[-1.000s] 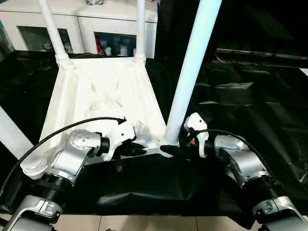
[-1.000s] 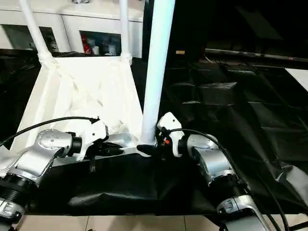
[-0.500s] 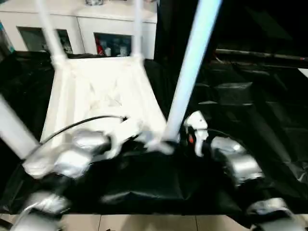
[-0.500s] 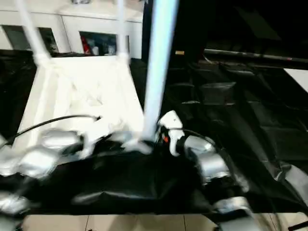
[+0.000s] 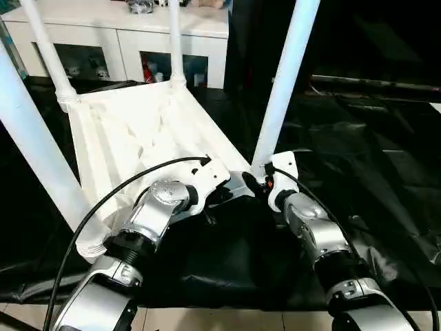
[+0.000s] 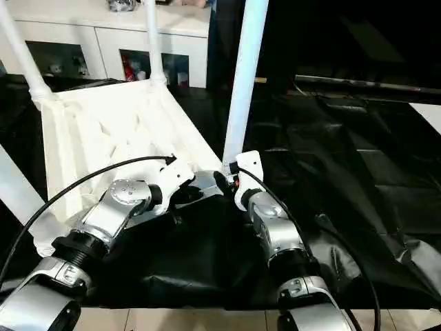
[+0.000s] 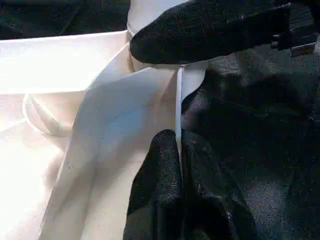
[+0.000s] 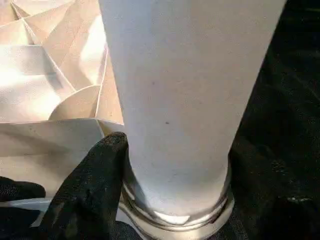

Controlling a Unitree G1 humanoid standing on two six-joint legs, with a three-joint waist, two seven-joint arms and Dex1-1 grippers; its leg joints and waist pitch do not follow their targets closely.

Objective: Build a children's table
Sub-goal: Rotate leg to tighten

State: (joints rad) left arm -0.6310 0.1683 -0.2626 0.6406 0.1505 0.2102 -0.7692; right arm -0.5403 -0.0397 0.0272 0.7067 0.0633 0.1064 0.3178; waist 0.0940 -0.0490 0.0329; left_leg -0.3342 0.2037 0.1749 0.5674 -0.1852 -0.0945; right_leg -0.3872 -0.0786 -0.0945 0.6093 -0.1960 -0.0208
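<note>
Upturned children's table (image 5: 131,131) braced for leg seating

Head view: it lies on the black worktop (image 5: 358,145), ahead of both arms.
Left wrist: left end effector (image 7: 180,165) pinches its rim, steadying it.
Right wrist: right end effector (image 8: 172,165) clasps the near leg (image 8: 180,95) at its socket, probably seating it.

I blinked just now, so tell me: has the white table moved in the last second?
Yes. Against the cabinet behind it, the table has swung round: its far end went left, its near end right.
</note>
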